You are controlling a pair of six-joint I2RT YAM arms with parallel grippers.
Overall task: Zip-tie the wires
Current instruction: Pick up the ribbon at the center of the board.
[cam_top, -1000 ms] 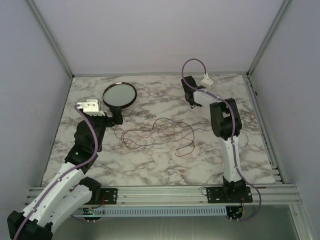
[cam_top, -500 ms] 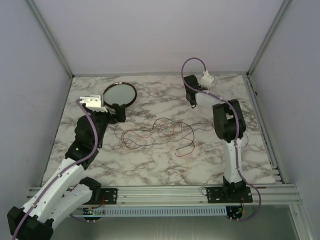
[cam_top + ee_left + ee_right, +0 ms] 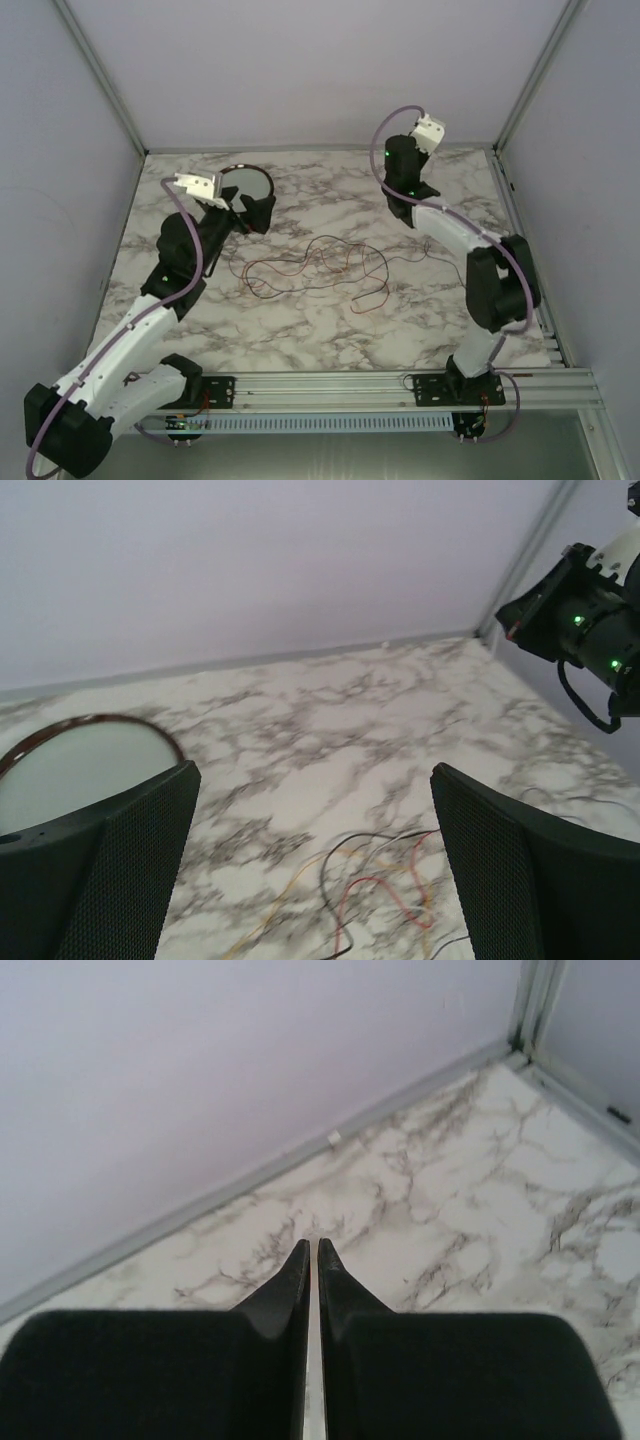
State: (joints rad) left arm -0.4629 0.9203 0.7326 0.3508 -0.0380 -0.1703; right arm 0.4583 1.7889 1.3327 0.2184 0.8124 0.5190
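Note:
The wires (image 3: 320,265) lie in a loose tangle of thin red and black strands on the marble table (image 3: 330,320), between the two arms. My left gripper (image 3: 252,208) is open and empty, raised just left of the tangle. In the left wrist view its wide-apart fingers (image 3: 100,870) frame the wires (image 3: 380,890) on the table below. My right gripper (image 3: 398,152) is raised at the back right, well away from the wires. In the right wrist view it (image 3: 313,1245) is shut with a thin zip tie between the fingers, pointing at the back wall.
A round dark-rimmed dish (image 3: 240,178) sits at the back left, partly behind my left gripper; it also shows in the left wrist view (image 3: 80,760). The right arm's wrist (image 3: 590,610) shows at that view's right edge. Walls enclose three sides; metal rails (image 3: 330,385) run along the near edge.
My left gripper has lifted and moved right and back, over the dish's near edge. My right arm has stretched out and lifted, its gripper swinging from pointing down to facing the back wall.

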